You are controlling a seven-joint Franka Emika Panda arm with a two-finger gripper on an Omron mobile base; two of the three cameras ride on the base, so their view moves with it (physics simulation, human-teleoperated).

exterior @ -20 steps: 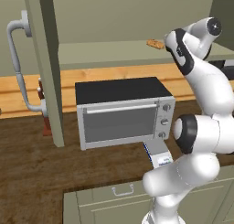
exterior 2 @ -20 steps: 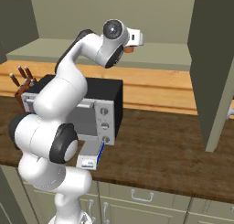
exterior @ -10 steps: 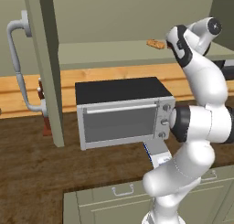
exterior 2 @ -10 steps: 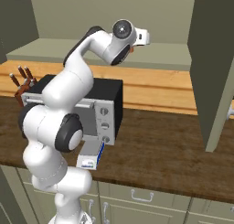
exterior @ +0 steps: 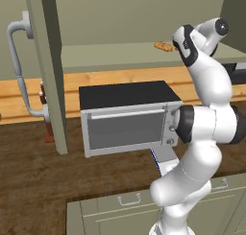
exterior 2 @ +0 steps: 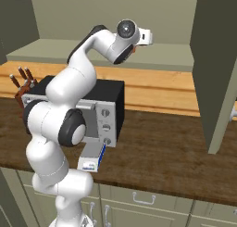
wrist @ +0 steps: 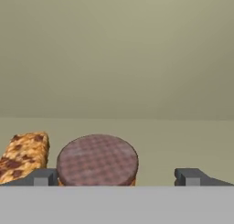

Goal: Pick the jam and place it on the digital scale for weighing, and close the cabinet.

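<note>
While the jam (wrist: 97,160) stands on the cabinet (exterior: 45,71) shelf, its reddish-brown lid lies between my two spread fingertips (wrist: 42,177), nearer the left one and not gripped; my claw (wrist: 116,177) is open. Just beside the jam lies a golden-brown pastry (wrist: 23,155). Below the jam's shelf, the digital scale (exterior 2: 91,158) sits on the counter (exterior 2: 157,152) against a toaster oven (exterior: 127,116).

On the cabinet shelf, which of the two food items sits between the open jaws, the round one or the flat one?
The round one: the jam, seen by its reddish-brown lid, lies between the jaws. The flat golden pastry lies outside them, beside the jar.
</note>
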